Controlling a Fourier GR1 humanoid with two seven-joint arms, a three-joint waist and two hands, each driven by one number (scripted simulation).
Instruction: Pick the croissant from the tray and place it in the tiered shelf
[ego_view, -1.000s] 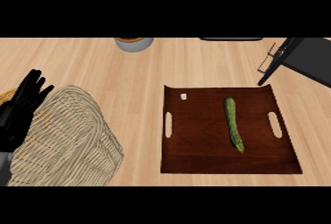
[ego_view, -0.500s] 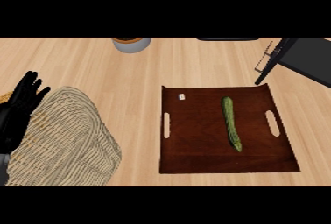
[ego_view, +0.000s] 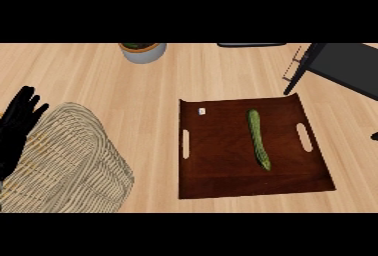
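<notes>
Head view: left robot hand (ego_view: 18, 125) rests open, far left; grasp not begun (tray (ego_view: 221, 170) holds a long green vegetable (ego_view: 257, 137)); next, reach centre-right.

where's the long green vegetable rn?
Head view, right of centre: the long green vegetable lies on the brown tray, nearer its right handle slot than its left; the wicker basket is left of the tray.
</notes>
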